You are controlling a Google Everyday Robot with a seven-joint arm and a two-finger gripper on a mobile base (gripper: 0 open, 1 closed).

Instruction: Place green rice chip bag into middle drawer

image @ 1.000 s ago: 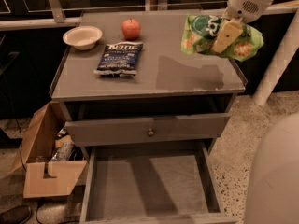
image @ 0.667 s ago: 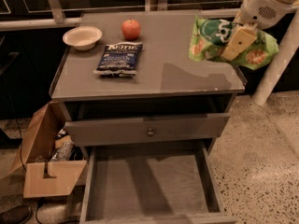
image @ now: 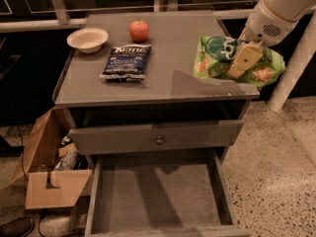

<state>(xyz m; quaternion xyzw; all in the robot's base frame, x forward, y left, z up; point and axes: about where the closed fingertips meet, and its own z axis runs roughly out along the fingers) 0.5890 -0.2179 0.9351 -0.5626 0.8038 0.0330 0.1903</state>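
Observation:
The green rice chip bag (image: pixel 217 58) hangs in my gripper (image: pixel 241 60) above the right edge of the cabinet top (image: pixel 168 78). The gripper is shut on the bag, with one tan finger (image: pixel 244 59) lying across its front. The white arm reaches in from the top right. The middle drawer (image: pixel 158 196) is pulled open at the bottom of the view, and what shows of its flat grey floor is bare. It lies below and to the left of the bag.
A dark blue chip bag (image: pixel 126 62), a red apple (image: pixel 139 30) and a white bowl (image: pixel 88 38) sit on the cabinet top. The drawer with the round knob (image: pixel 159 140) is slightly out. An open cardboard box (image: pixel 47 167) stands on the floor at left.
The gripper and the green bag have shifted down across the three frames. The view has not shifted.

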